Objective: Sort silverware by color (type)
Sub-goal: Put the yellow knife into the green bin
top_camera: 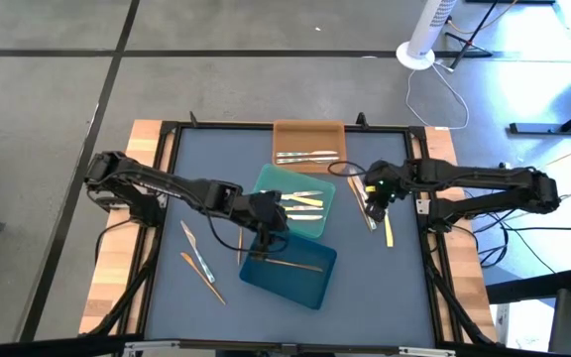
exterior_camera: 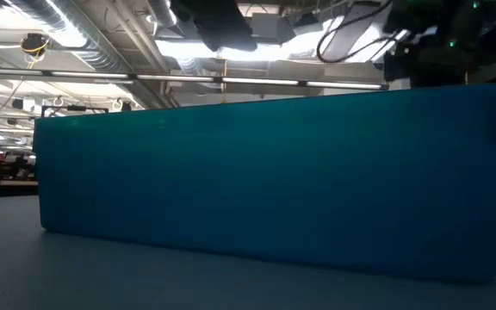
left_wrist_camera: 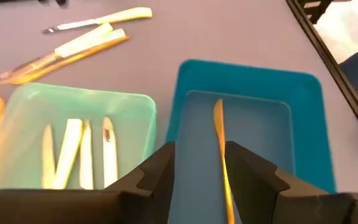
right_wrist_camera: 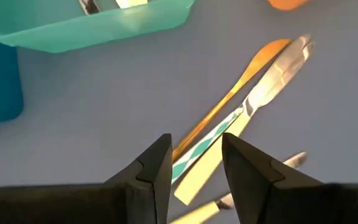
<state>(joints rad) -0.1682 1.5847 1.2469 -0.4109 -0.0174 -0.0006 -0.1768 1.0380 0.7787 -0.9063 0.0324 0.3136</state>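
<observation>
A dark blue tray (top_camera: 290, 270) at the near middle holds one orange-tan utensil (left_wrist_camera: 220, 140) lying flat on its floor. Beyond it, a teal-green tray (top_camera: 300, 198) holds several pale yellow pieces (left_wrist_camera: 79, 152), and an orange tray (top_camera: 310, 144) holds silver-grey ones. My left gripper (left_wrist_camera: 199, 152) hangs open above the blue tray's far part (top_camera: 269, 213), with nothing between its fingers. My right gripper (right_wrist_camera: 196, 146) stands open over loose silverware (top_camera: 365, 203) on the mat right of the green tray: an orange-tan piece (right_wrist_camera: 241, 81) and a yellow-handled knife (right_wrist_camera: 257, 102).
More loose utensils (top_camera: 198, 260) lie on the blue mat at the near left, and a pale yellow one (top_camera: 389, 230) lies near the right arm. In the low view, the blue tray's wall (exterior_camera: 265, 189) fills the picture. A black frame (top_camera: 167, 178) borders the mat.
</observation>
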